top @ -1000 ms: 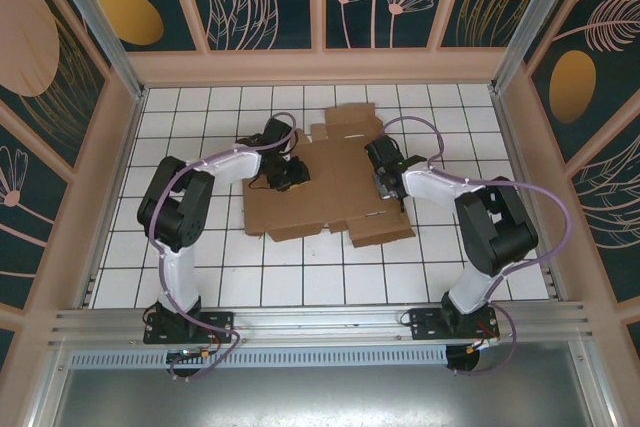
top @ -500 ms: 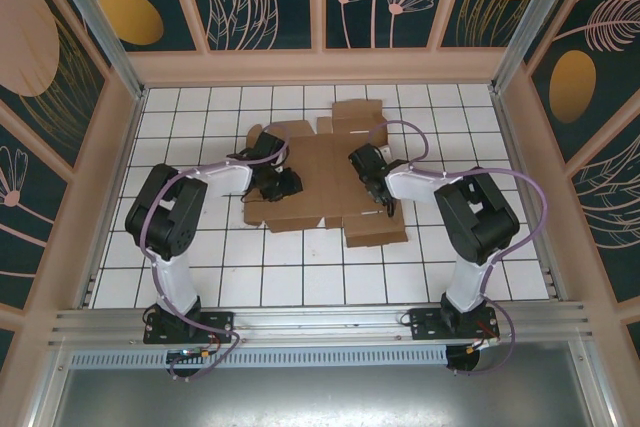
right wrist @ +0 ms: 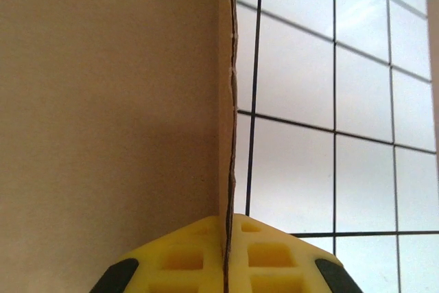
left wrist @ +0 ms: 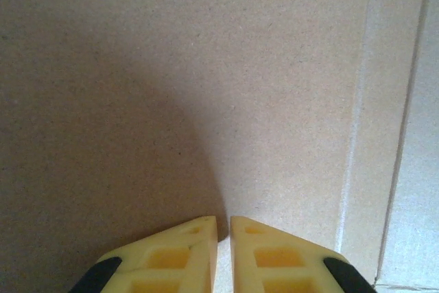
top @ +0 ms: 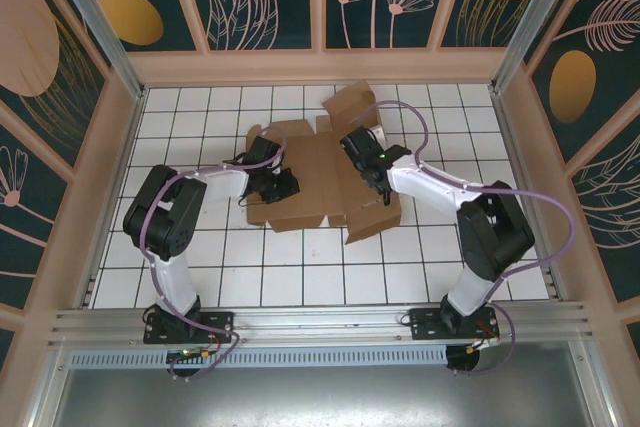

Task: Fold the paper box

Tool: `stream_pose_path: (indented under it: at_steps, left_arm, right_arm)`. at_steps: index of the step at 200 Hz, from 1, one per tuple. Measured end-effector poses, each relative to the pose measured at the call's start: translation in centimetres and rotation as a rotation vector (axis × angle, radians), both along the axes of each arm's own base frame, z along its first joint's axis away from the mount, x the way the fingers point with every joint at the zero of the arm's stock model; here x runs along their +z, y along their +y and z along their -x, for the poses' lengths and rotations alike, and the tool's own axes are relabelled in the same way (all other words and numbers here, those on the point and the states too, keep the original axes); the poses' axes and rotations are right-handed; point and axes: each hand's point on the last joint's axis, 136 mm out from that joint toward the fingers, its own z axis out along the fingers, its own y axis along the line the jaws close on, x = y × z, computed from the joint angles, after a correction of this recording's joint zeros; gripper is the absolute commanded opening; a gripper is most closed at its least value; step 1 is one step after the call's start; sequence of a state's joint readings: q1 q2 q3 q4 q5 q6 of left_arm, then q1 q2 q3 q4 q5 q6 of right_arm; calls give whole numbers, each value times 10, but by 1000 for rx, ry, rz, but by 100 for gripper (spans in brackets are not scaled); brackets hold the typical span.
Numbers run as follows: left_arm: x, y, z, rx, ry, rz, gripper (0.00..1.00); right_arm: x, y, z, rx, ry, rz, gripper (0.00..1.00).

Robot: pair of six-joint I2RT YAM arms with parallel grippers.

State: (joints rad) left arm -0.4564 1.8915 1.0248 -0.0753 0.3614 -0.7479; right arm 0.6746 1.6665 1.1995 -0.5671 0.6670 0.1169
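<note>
Box (top: 315, 177), as a die-cut brown sheet, lies near the middle of the tiled tabletop (top: 200, 257), between the two arms. It is no longer flat all over. Over the last second the right arm (top: 430, 182) has swung inward and toward the far side, carrying the sheet's right-hand part with it. That side now stands up off the tiles, and the far-right flap (top: 352, 107) tilts upward where it lay flat a moment ago. The sheet's right edge has also moved a little to the left, and the sheet looks narrower from above.

The right jaws are clenched on the cardboard. In the right wrist view the sheet's edge runs upright straight between the yellow fingers (right wrist: 274, 255), with bare tiles just beyond it.

The left arm (top: 215, 182) reaches over the sheet's left part. Its jaws have been narrowing and are now all but closed, with only a thin slit between the fingers (left wrist: 178, 255) and nothing caught in it. They point down at flat cardboard beside a crease.

My judgement is that the first side wall is being raised. The left arm seems to serve as a hold-down so the base stays put. Most of the folding is not yet done.
</note>
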Motion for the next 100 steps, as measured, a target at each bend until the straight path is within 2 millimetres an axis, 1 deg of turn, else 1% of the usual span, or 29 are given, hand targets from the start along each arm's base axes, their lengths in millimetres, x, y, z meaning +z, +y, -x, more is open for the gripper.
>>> stream_pose_path:
  at_steps: [24, 51, 62, 83, 100]
  left_arm:
    - [0, -10, -3, -19, 3, 36, 13]
    - [1, -29, -4, -50, 1, 67, 13]
    - [1, -37, -3, -62, 4, 85, 13]
    - [2, -51, 0, -85, 10, 117, 13]
    - [2, -57, 1, -97, 18, 133, 13]
  right_arm:
    - [26, 14, 8, 40, -31, -10, 0]
    - [47, 32, 15, 81, -46, -28, 0]
    - [55, 43, 18, 102, -50, -44, 0]
    - [63, 68, 27, 153, -43, -45, 0]
    - [59, 90, 30, 188, -33, -19, 0]
